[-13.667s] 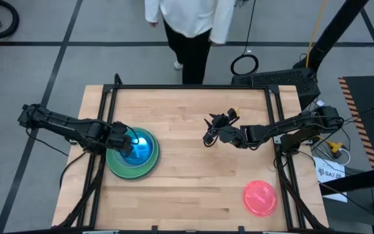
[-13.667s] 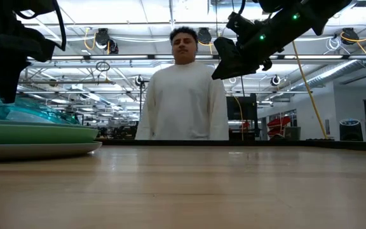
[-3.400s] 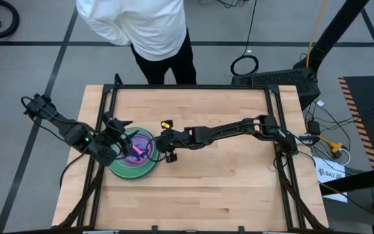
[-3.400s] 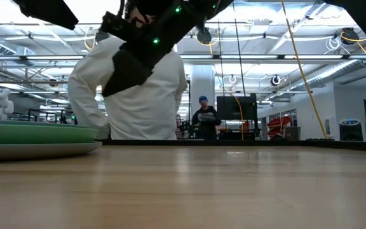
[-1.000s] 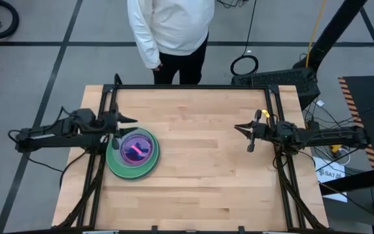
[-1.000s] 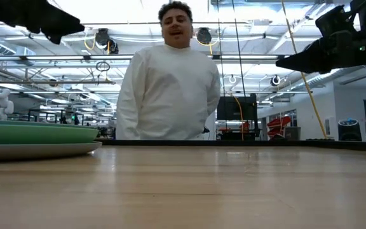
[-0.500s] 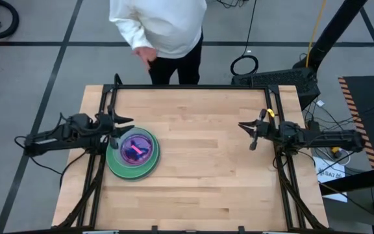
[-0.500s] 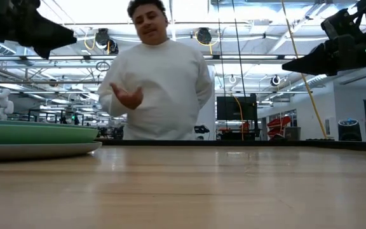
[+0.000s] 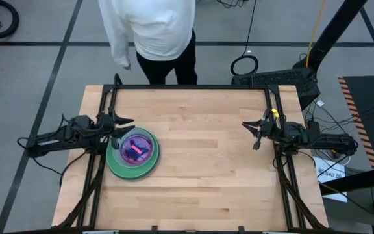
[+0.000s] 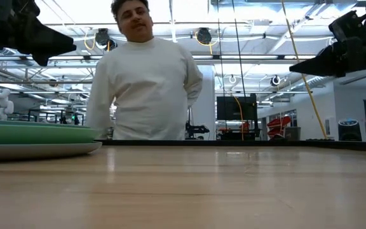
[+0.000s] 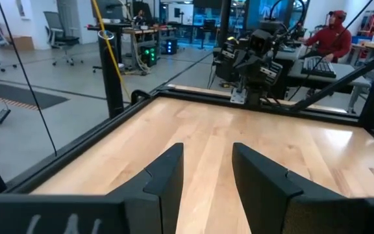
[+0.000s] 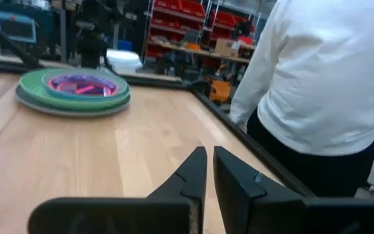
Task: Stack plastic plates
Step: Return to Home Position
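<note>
plastic plates [image 9: 133, 153]: single stack lying flat on the table [image 9: 200, 175], left of centre. Grey and green at the bottom, pink on top, possibly a bit tilted. Round, so no long axis. left gripper [image 9: 121, 125] just beside the stack, fingers spread. right gripper [image 9: 250, 133] near the right edge, fingers almost pressed together.

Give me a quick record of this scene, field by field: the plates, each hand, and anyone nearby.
plates: one stack on the left part of the table, grey at the bottom, green above, pink plate on top
loose plates: none in view
left hand: beside the stack's far edge, open, empty
right hand: near the table's right edge, shut, empty
person: standing at the far side, white top
</note>
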Controlling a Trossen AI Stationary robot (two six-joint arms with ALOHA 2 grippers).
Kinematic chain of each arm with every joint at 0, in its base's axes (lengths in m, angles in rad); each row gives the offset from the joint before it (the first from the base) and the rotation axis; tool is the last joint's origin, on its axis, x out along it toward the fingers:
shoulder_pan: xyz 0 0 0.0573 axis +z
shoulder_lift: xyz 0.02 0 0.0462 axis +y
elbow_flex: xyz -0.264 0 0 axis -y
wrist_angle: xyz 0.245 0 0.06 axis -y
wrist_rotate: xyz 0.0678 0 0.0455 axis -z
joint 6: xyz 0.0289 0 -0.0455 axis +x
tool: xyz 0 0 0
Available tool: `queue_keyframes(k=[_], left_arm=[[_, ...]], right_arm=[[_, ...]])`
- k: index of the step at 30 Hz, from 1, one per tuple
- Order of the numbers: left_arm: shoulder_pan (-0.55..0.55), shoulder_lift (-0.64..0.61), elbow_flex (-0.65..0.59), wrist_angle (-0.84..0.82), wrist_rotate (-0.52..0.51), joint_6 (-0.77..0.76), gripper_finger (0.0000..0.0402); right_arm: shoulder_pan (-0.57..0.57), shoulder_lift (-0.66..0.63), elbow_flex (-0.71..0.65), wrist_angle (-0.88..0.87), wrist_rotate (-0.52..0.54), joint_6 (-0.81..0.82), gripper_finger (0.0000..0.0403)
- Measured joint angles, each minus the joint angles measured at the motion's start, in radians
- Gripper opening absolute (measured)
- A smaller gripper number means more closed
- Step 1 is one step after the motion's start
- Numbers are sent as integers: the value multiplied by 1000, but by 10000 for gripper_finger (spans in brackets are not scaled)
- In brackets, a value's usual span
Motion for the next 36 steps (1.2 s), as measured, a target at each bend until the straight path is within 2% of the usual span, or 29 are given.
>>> queue_keyframes(k=[4, 8, 14, 16, 36], left_arm=[[-1, 0, -21, 9, 0, -4, 138], [-2, 0, -95, 83, 0, -24, 138], [-1, 0, -174, 165, -1, -18, 138], [-1, 1, -193, 203, -1, -17, 138], [-1, 10, -198, 214, -8, -40, 138]], right_arm=[[0, -1, 0, -20, 1, 11, 22], [0, 0, 0, -19, 0, 29, 22], [0, 10, -90, 170, -17, 24, 22], [0, 11, -95, 183, -35, 4, 22], [0, 15, -99, 179, -31, -9, 22]])
